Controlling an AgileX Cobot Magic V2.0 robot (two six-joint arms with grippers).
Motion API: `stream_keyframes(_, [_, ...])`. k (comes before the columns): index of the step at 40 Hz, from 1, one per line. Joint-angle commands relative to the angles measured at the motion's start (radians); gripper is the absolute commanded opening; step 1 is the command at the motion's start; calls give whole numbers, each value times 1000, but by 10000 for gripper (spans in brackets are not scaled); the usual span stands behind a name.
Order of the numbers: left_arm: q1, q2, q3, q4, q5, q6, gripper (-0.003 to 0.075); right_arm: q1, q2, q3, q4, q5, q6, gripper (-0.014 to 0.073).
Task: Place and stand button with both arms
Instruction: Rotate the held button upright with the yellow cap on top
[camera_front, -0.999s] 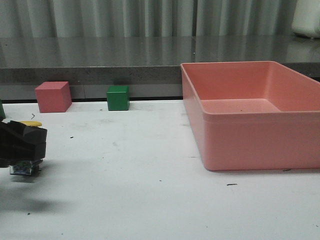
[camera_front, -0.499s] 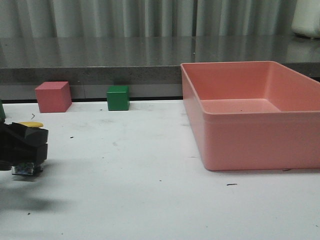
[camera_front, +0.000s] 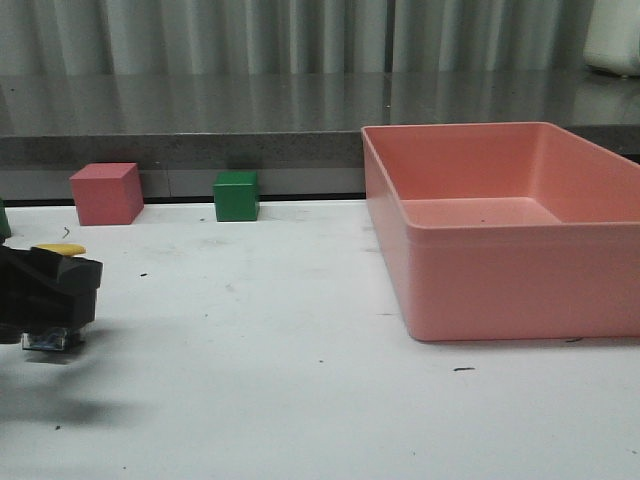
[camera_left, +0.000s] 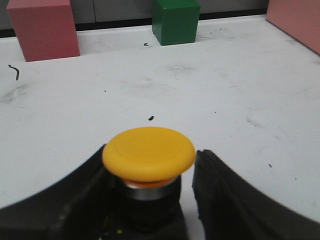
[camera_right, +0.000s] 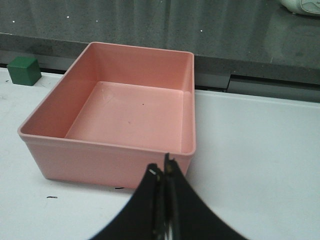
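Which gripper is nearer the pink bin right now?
Right. The right gripper, fingers closed together, hovers just before the pink bin. The left gripper is far across the table, opening around the button.

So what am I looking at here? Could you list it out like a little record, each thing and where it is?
button: yellow cap up, loose between the left gripper's fingers
left gripper: opening around the button, low over the table's left edge
right gripper: shut, empty, above the table near the bin
pink bin: on the table's right side, nothing visible inside
pink cube: back left
green cube: back, right of the pink cube
table: white, scuffed
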Motion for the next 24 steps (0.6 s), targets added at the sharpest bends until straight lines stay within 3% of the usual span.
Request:
stream_keyframes(1, [4, -56, -8, 0, -205, 0, 461, -5, 10, -25, -7, -86, -7, -69])
stream_keyframes(6, [4, -67, -8, 0, -205, 0, 506, -5, 10, -25, -7, -86, -7, -69])
stream_keyframes(24, [4, -86, -6, 0, -205, 0, 506, -5, 10, -25, -7, -86, -7, -69])
